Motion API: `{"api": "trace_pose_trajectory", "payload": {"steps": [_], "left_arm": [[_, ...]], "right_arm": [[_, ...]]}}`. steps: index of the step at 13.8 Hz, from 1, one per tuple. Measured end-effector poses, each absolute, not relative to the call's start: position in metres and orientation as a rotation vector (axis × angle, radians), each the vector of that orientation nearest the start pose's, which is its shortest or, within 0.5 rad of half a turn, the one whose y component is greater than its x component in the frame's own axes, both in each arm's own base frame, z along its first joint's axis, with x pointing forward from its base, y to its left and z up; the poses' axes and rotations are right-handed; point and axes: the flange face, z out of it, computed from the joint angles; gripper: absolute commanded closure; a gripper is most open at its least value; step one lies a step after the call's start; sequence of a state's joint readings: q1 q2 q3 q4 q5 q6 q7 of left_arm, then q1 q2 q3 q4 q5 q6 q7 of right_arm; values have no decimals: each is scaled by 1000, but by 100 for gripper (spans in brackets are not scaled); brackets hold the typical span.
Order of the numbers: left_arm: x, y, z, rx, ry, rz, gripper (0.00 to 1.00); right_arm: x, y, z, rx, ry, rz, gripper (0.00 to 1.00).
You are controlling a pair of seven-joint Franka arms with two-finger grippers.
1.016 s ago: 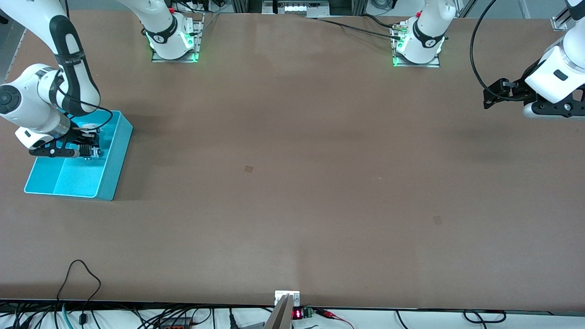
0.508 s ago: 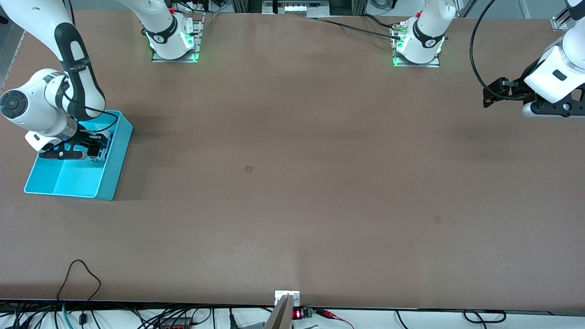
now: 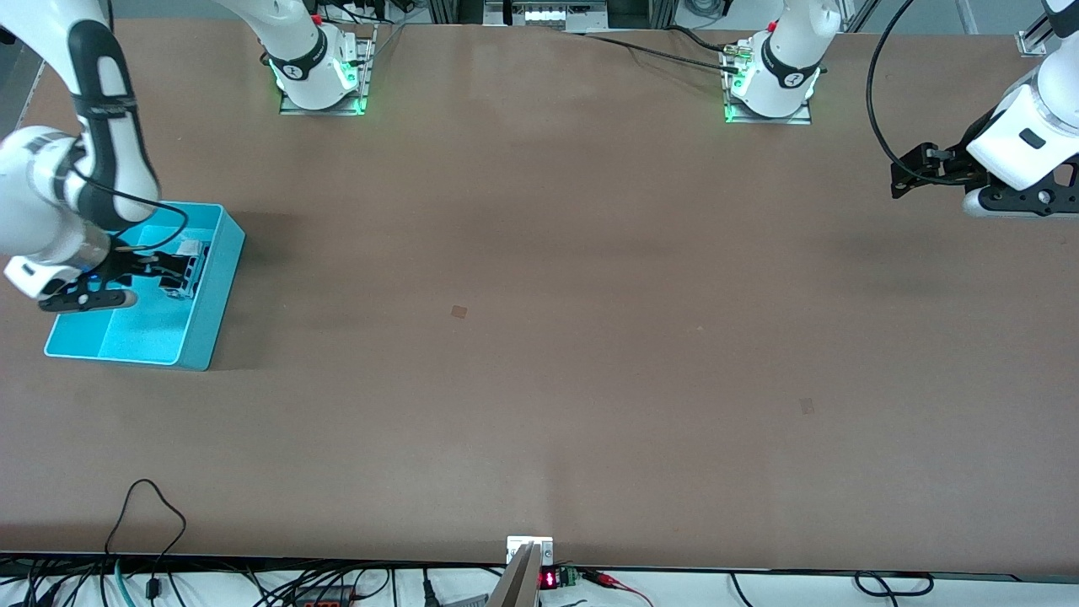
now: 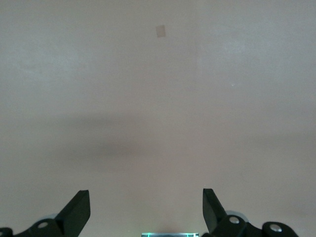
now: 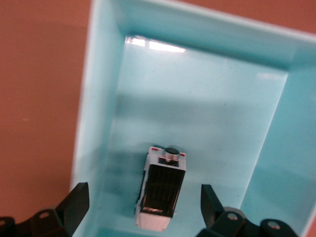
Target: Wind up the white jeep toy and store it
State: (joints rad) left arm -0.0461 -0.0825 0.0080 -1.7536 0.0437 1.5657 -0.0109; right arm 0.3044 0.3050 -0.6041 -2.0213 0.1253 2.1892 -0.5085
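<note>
The white jeep toy (image 3: 187,270), with its black roof up, lies on the floor of the turquoise bin (image 3: 211,295) at the right arm's end of the table. It also shows in the right wrist view (image 5: 162,195). My right gripper (image 3: 139,271) hangs over the bin, open and empty, with its fingertips (image 5: 74,200) on either side of the jeep but above it, not touching. My left gripper (image 3: 906,173) is open and empty, up over the bare table at the left arm's end; it waits there.
The bin's walls (image 5: 94,98) close in around the jeep. A small tape mark (image 3: 458,311) sits mid-table and another (image 3: 807,405) toward the left arm's end. Cables run along the table edge nearest the front camera.
My right gripper has opened, let go of the jeep and drawn back up and toward the table's end. The jeep now lies in the bin. The left arm has not moved.
</note>
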Motion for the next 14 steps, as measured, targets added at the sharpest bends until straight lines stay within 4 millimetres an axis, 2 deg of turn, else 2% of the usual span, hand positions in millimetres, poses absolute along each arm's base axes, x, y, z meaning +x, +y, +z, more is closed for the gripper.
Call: {"api": "trace_pose_trajectory", "payload": {"steps": [4,7,8,10,12,14], "left_arm": [[523,-15,583,-3092,46,161,0],[523,-15,583,-3092,46,161,0],[523,-15,583,-3092,46,161,0],[523,-15,583,-3092,46,161,0],[523,-15,583,-3092,46,161,0],[523,-15,583,-3092,45,161,0]], "right_arm": [[587,-134,388,-3142,-297,56,0],[587,-121,420,-3118,-275,5,0],[586,-109,429,-3098,-264,12,0],[583,-72,457,-3053,-236,-13,0],[573,-34,492,-3026,-202,-35,0],[558,-6,527,-3033,-177,-71,0]]}}
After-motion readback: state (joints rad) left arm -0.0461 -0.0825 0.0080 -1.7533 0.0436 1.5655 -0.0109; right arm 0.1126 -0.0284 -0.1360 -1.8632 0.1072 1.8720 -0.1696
